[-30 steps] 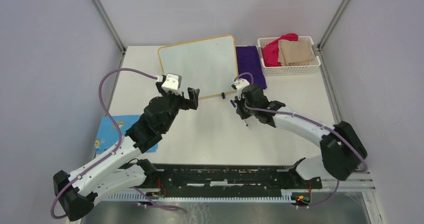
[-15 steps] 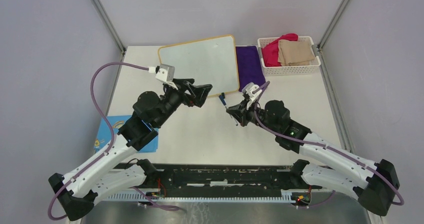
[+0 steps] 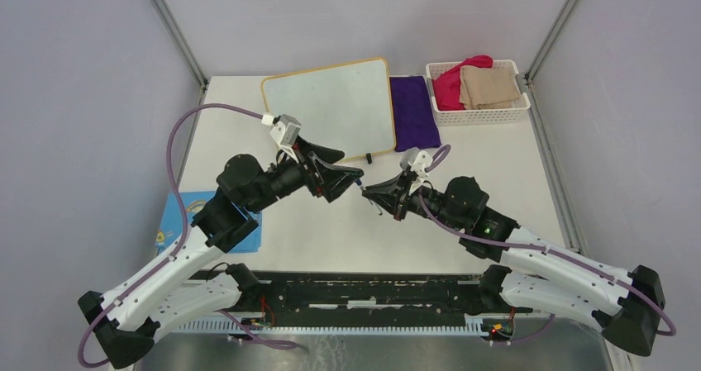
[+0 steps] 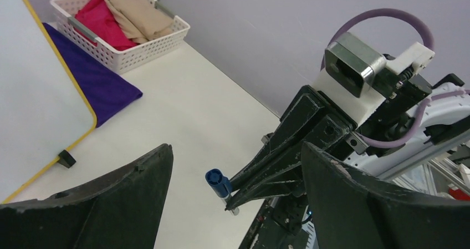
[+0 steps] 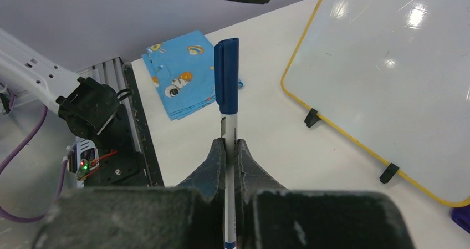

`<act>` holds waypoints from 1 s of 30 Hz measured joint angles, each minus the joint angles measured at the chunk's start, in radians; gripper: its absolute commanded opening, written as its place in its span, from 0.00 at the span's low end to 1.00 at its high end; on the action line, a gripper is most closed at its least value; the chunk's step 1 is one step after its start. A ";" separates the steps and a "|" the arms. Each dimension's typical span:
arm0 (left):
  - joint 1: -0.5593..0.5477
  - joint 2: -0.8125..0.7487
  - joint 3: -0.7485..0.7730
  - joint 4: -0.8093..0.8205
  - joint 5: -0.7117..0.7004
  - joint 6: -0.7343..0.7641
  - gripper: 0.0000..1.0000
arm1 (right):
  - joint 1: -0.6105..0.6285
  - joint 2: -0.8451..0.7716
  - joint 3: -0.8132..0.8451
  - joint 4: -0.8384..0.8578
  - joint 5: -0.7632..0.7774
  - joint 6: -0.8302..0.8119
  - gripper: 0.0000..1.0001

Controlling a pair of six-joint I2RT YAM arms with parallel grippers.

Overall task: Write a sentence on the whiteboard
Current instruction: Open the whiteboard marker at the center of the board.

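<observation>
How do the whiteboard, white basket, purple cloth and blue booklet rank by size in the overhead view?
1. whiteboard
2. white basket
3. purple cloth
The blue booklet is partly hidden under the left arm, so I can't place it fairly.

1. The top camera looks down from above and behind my bases over the whole worktop (image 3: 331, 230).
2. My left wrist camera faces my right gripper (image 4: 238, 189) closely.
3. Both wrist cameras, opposed, share the whiteboard (image 5: 388, 66).
</observation>
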 measured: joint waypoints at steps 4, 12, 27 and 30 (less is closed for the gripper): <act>0.000 -0.003 -0.016 -0.001 0.062 -0.013 0.89 | 0.003 0.002 0.008 0.005 -0.004 -0.005 0.00; 0.000 -0.006 -0.035 -0.004 0.093 -0.023 0.85 | 0.012 0.004 0.028 0.035 -0.029 -0.008 0.00; 0.000 0.011 -0.042 0.034 0.146 -0.045 0.51 | 0.016 0.003 0.037 0.094 -0.052 0.018 0.00; 0.000 0.013 -0.042 0.035 0.150 -0.048 0.45 | 0.016 0.003 0.037 0.101 -0.052 0.024 0.00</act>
